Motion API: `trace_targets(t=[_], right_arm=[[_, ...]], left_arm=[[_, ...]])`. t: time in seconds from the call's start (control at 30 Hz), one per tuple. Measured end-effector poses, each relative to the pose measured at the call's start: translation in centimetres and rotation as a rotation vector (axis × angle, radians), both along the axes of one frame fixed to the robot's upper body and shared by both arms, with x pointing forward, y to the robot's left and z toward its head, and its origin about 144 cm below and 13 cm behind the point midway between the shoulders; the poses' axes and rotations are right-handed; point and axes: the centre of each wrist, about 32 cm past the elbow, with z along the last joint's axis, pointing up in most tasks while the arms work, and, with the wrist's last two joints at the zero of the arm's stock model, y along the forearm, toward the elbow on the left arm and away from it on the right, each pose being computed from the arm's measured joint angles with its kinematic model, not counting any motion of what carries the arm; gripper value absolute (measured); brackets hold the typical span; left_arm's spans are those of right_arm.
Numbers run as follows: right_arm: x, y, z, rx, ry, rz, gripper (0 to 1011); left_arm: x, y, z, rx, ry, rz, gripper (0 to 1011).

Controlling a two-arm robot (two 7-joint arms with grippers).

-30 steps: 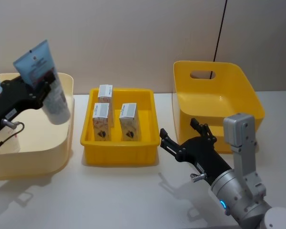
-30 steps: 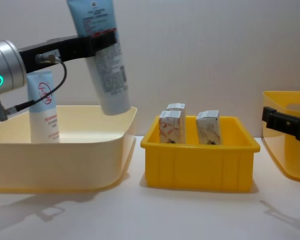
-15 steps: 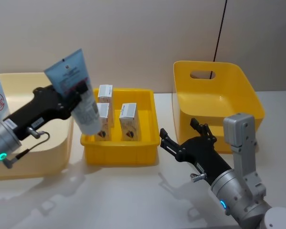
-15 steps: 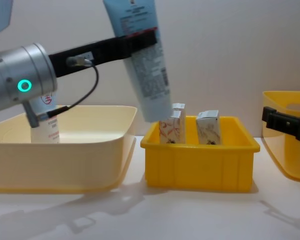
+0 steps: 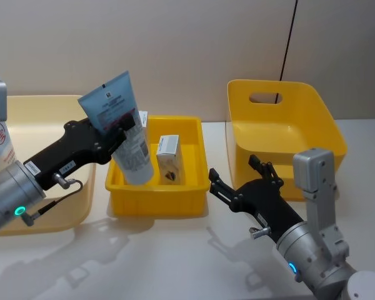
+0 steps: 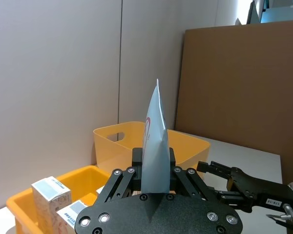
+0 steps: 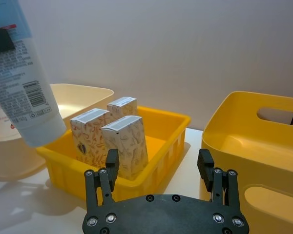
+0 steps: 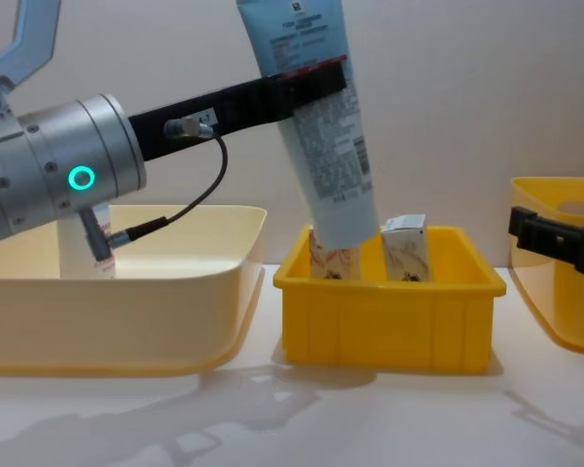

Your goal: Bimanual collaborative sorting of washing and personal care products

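The tube (image 5: 136, 159), clamped by the left gripper (image 5: 117, 129), has swung right from the cream bin (image 5: 50, 100) over the tray (image 5: 156, 203); next likely a steady handover to the wide-open right gripper (image 5: 232, 167).

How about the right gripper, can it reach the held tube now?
Probably yes. The right gripper is open and faces the tube, whose lower end hangs free over the tray, below the left gripper. Nothing stands between them.
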Motion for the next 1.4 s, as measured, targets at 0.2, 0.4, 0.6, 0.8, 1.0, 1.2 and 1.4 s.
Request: trace_targets(t=[0.2,0.4,0.6,0.8,1.0,1.2,1.4], right_arm=[[0.0,-0.3,0.3,0.005,-0.001,0.039,1001],[0.1,-0.6,0.7,0.012,-0.001,0.101,1001],[0.3,-0.7,1.5,0.021,-0.002,0.177,1001],[0.7,-0.6,2.3,0.026,-0.001,0.255,1001],[1.4,0.5,3.5,0.021,0.000,0.338,1001],[2.2,1.8,4.1,0.008,0.008,0.371,1001],[2.9,3.3,4.5,-0.019,0.014,0.376,1001]], left_arm=[[0.0,-0.3,-0.1,-0.004,0.000,-0.012,255],[0.0,-0.5,-0.1,-0.006,0.000,-0.019,256],[0.0,-0.6,-0.2,-0.007,0.000,-0.023,256],[0.0,-0.6,-0.2,-0.007,0.000,-0.025,255],[-0.1,-0.7,-0.2,-0.008,0.001,-0.027,256],[-0.1,-0.7,-0.2,-0.009,0.001,-0.028,256],[-0.1,-0.7,-0.2,-0.009,0.001,-0.030,256]])
